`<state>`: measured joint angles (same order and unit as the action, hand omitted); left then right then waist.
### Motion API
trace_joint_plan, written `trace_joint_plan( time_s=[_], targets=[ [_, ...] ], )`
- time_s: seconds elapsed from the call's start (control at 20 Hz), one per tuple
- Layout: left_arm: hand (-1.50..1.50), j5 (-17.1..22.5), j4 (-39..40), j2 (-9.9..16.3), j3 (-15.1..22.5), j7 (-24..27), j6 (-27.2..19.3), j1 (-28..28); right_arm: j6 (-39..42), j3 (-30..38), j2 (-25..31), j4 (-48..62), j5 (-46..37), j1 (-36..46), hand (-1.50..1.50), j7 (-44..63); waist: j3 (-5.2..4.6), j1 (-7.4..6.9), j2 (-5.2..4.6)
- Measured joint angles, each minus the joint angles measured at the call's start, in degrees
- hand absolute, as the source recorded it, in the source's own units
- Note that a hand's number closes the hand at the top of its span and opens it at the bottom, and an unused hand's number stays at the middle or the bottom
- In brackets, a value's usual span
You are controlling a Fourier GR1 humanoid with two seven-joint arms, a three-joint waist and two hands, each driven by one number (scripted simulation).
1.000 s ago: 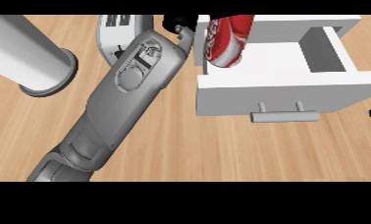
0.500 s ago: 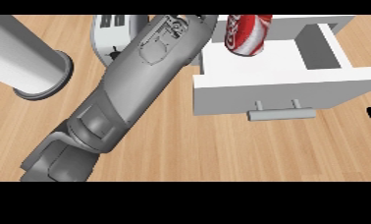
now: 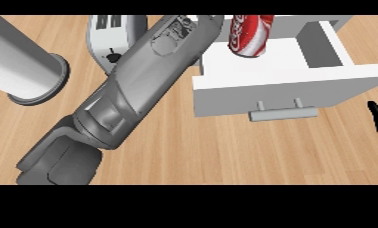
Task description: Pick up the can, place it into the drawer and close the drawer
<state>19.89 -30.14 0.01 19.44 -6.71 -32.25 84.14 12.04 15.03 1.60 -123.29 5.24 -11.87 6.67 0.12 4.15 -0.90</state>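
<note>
A red can (image 3: 249, 34) leans inside the open white drawer (image 3: 275, 93), near its back left corner; the view's upper edge cuts off its top. My left forearm (image 3: 140, 82) runs from the lower left up to that edge just left of the can. Its hand lies beyond the edge, so whether it holds the can is hidden. The drawer's grey handle (image 3: 283, 113) faces me. A thin black sliver of my right hand (image 3: 372, 115) shows at the right edge, apart from the drawer.
A silver toaster (image 3: 112, 37) stands behind my left forearm, partly covered by it. A tall grey cylinder (image 3: 28, 69) stands on the wooden counter (image 3: 221, 152) at the far left.
My left forearm has stretched further forward, taking its hand out of view past the top edge. The can has moved right and deeper into the drawer.
</note>
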Motion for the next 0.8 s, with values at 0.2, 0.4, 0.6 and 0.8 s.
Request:
trace_joint_plan(
  time_s=[0.2, 0.4, 0.6, 0.8],
  targets=[
    [1.50, 2.3, 2.4, 0.0, 2.9, 0.9, -0.9, 0.9, -0.8, -0.5, 0.0, 0.4, -0.7, 1.7, -1.50, 1.1, 0.02, 0.40, -0.10],
    [1.50, 4.0, 4.7, 0.0, 4.7, 3.4, -1.9, 1.1, -0.9, -0.5, 0.0, 1.0, -0.8, 2.2, -1.50, 0.9, 0.03, 0.93, -0.26],
    [1.50, 5.1, 6.8, 0.0, 6.7, 5.1, -2.6, 1.1, -1.1, -0.4, 0.4, 2.0, -1.0, 3.6, -1.50, 0.7, 0.05, 1.41, -0.46],
    [1.50, 6.1, 7.7, 0.0, 9.5, 6.3, -3.5, 0.1, -1.3, -0.4, 0.9, 3.2, -1.3, 5.2, -1.50, 0.7, 0.05, 1.70, -0.55]
  ],
)
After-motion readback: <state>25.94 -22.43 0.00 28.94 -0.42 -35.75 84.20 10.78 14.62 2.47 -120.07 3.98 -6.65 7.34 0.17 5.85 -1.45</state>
